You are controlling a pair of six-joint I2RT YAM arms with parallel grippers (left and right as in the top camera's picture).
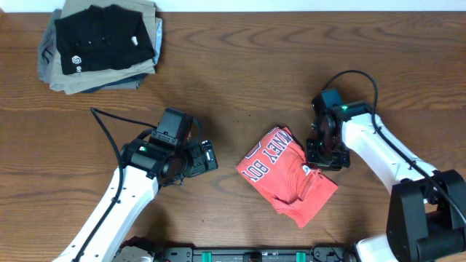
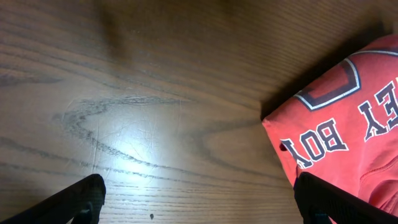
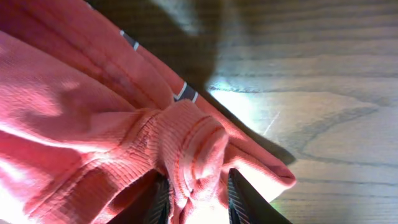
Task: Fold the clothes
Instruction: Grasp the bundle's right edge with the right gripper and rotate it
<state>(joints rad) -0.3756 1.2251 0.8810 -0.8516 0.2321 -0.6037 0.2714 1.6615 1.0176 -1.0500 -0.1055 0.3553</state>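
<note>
The coral-red T-shirt (image 1: 285,175) with white lettering lies bunched and partly folded on the wooden table, right of centre. My right gripper (image 1: 320,155) is at its upper right edge, partly open around a ribbed fold of the shirt (image 3: 198,163) that fills the gap between its fingers (image 3: 198,199). My left gripper (image 1: 205,156) is open and empty just left of the shirt, well above bare wood. In the left wrist view the fingers (image 2: 199,202) stand wide apart and the shirt's lettered corner (image 2: 339,134) lies by the right finger.
A stack of folded garments (image 1: 102,44), a black shirt with a small white logo on top of grey and khaki ones, sits at the far left corner. Black cables trail from both arms. The table's front rail (image 1: 240,255) runs along the bottom edge.
</note>
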